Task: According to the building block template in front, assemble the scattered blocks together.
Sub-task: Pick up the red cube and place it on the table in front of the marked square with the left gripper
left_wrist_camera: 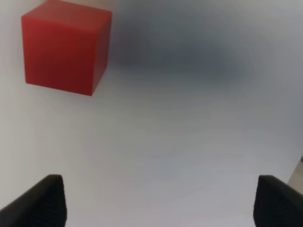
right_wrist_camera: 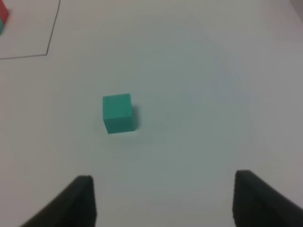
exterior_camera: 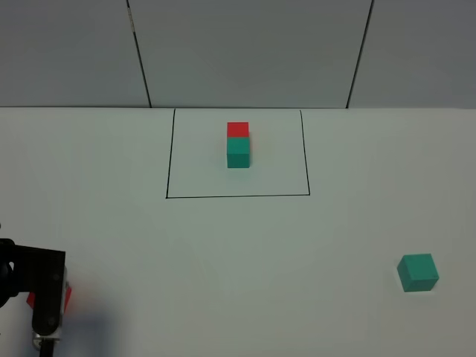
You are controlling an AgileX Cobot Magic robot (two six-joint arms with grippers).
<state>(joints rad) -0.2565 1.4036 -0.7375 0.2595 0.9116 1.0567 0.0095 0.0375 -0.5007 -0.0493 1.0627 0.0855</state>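
The building block template is a red cube (exterior_camera: 238,130) joined to a teal cube (exterior_camera: 238,153) inside a thin black rectangle (exterior_camera: 238,196) at the back middle of the table. The loose red cube (left_wrist_camera: 64,47) lies ahead of my left gripper (left_wrist_camera: 161,203), off to one side of the gap; that gripper is open and empty. In the exterior high view the left arm (exterior_camera: 44,294) covers most of this red cube (exterior_camera: 67,297) at the front left. The loose teal cube (exterior_camera: 417,272) sits at the front right. My right gripper (right_wrist_camera: 165,201) is open and empty, short of the teal cube (right_wrist_camera: 117,113).
The table is a plain white surface (exterior_camera: 238,260) with a grey panelled wall (exterior_camera: 245,52) behind it. A corner of the black rectangle (right_wrist_camera: 47,54) and the edge of the template (right_wrist_camera: 2,16) show in the right wrist view.
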